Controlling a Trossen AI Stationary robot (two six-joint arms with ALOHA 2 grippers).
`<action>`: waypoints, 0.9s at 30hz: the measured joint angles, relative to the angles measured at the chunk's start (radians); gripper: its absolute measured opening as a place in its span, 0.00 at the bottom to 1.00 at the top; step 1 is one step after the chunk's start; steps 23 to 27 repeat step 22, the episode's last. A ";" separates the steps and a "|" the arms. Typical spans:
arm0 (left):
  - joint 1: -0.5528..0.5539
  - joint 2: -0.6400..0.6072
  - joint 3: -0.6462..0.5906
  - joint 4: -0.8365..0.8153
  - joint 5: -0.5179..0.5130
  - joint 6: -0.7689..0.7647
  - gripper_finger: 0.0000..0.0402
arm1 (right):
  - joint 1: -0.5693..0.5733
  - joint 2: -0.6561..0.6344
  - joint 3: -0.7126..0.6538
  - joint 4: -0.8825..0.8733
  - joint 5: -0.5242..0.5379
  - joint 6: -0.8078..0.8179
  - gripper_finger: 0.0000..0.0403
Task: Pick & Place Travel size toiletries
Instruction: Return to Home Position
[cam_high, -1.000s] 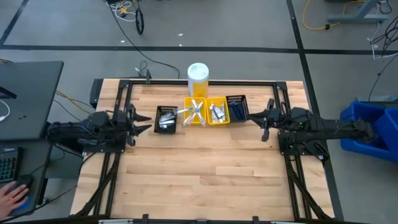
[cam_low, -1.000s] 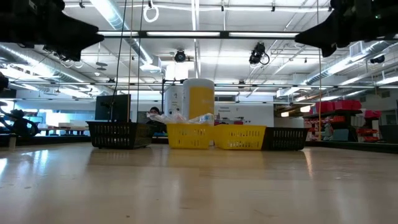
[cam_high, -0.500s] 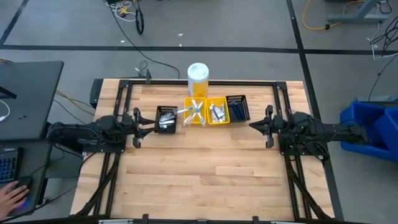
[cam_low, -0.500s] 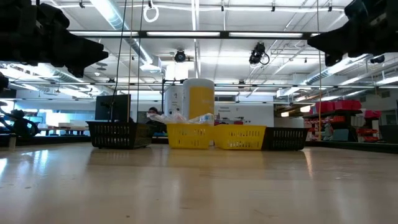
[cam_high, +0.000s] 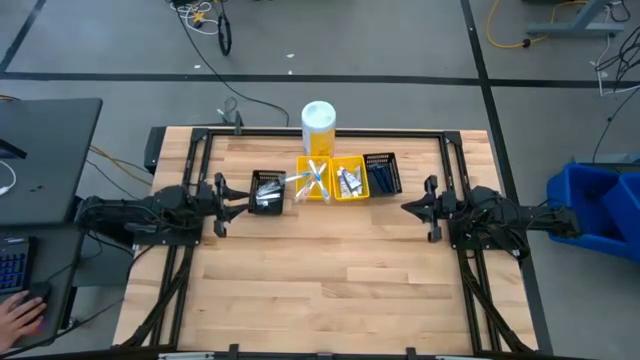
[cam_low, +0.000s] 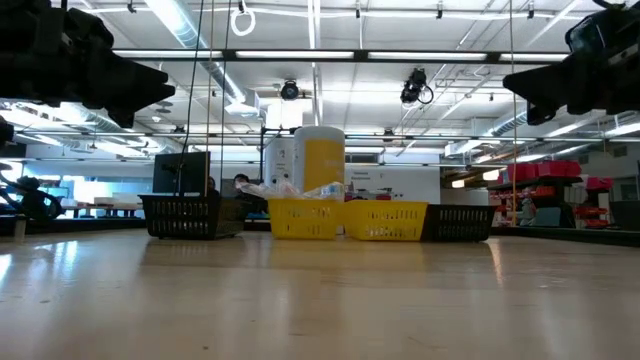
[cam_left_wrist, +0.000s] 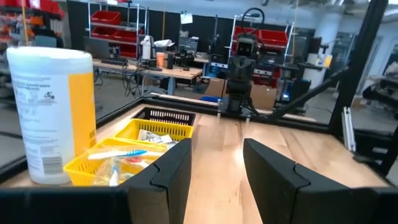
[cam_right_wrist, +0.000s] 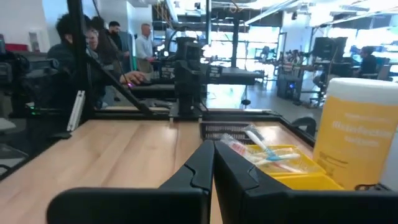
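Toiletries (cam_high: 316, 178) lying in bins (cam_high: 312, 198), upper centre of high view, between the claws. Left gripper (cam_high: 237, 196) nearer, middle left, fingers apart, empty. Right gripper (cam_high: 407, 207) middle right, fingers pressed together, empty.

Overhead strip lights (cam_low: 420, 55) wash the workshop in bright, even light, laying a pale sheen across the wooden bench (cam_low: 320, 300), shadows faint

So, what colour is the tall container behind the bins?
The container is white with a yellow panel; clearest in left wrist view.
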 joint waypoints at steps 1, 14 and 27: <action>0.000 0.000 0.000 0.000 -0.001 -0.018 0.39 | 0.000 0.000 0.000 -0.002 -0.015 0.001 0.04; 0.000 0.000 -0.001 -0.001 -0.001 -0.007 0.39 | 0.000 0.001 0.000 -0.034 -0.041 -0.010 0.05; 0.000 0.000 -0.001 -0.001 -0.001 -0.005 0.39 | 0.000 0.001 0.000 -0.034 -0.040 -0.010 0.05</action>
